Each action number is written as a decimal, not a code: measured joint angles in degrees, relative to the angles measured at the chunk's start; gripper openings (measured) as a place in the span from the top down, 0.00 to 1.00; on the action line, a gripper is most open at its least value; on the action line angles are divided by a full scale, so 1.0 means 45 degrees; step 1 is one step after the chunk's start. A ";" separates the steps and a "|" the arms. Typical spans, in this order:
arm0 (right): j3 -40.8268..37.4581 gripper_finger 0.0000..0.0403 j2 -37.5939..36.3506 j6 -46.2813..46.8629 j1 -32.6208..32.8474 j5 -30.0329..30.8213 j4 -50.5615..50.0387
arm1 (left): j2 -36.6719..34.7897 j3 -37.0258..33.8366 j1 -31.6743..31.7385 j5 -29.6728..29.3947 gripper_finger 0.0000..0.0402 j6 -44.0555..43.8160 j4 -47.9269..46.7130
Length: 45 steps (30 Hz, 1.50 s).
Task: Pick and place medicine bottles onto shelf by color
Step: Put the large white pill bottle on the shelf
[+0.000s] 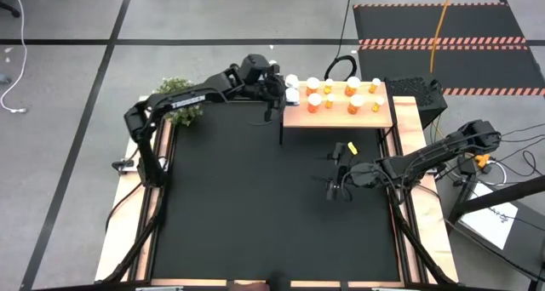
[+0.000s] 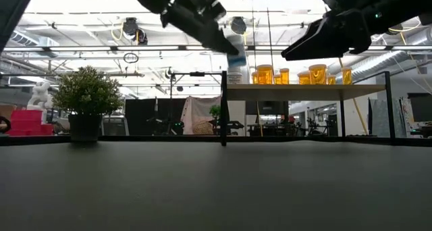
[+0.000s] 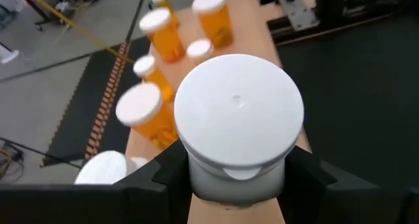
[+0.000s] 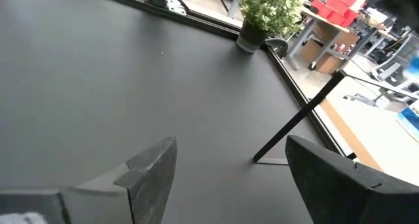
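The white bottle (image 3: 237, 122) shows only its cap in the left wrist view; its label and base are hidden between the left gripper's (image 3: 236, 185) fingers (image 3: 160, 178). Beside the white bottle, the orange bottles (image 3: 157, 34) are blurred, their labels unreadable. Beyond them, the shelf (image 3: 252, 18) is cut off by the edge.

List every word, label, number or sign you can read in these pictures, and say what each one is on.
None can be read.
White medicine bottle with bluish label, held in the left gripper: print too blurred to read.
Orange medicine bottles with white caps on the pale wooden shelf: labels too small to read.
White cap: a small raised mark only, no text.
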 joint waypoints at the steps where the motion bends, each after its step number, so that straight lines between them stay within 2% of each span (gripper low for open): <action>1: 0.0000 0.31 0.0000 -0.0065 0.0000 0.0000 -0.0019 | 0.0188 0.0051 0.0070 0.0013 0.58 0.0005 0.0057; 12: 0.0000 0.31 0.0000 -0.0354 -0.0202 0.0005 -0.0049 | 0.1266 0.0065 0.0279 0.0492 0.58 0.0253 -0.0015; 34: 0.0005 0.31 0.0000 -0.0262 -0.0301 -0.0010 -0.0049 | 0.1486 0.0065 0.0526 0.0688 0.57 -0.0141 -0.0033; 45: 0.0005 0.31 0.0000 -0.0262 -0.0301 -0.0015 -0.0049 | 0.1486 0.0065 0.0517 0.0794 0.45 -0.0130 -0.0050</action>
